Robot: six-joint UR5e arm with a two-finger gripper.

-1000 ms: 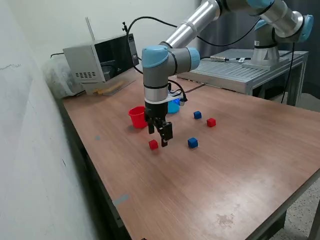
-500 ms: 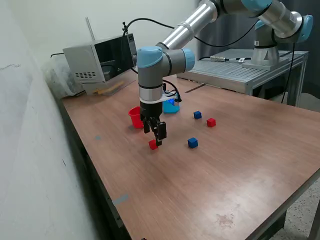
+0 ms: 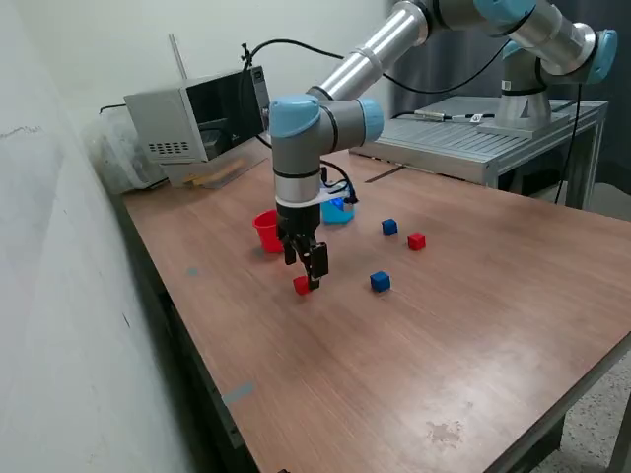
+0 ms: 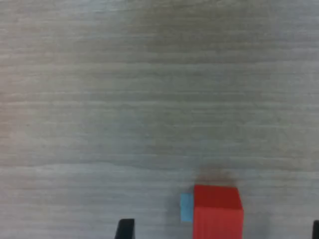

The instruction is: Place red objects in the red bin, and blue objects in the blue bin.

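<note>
Early in the sorting, by the look of it: all four small solid cubes on the wooden table [image 3: 473, 325], none seen in the small red plastic cup [image 3: 266, 232] or the light blue plastic cup [image 3: 338, 210] behind the arm. Two-finger gripper [image 3: 310, 279] low over the nearer red cube [image 3: 302, 286], fingers spread either side, nothing held. Other red cube [image 3: 417, 241] and both dark blue cubes [image 3: 381, 282] [image 3: 389, 227] well apart, toward the exterior view's right.

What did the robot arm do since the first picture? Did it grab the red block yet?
The gripper moved toward the exterior view's left and came down over the near red cube. Its fingers sit apart around the cube, which is not lifted yet. The red cup, light blue cup, other red cube and two blue cubes stayed put.
</note>
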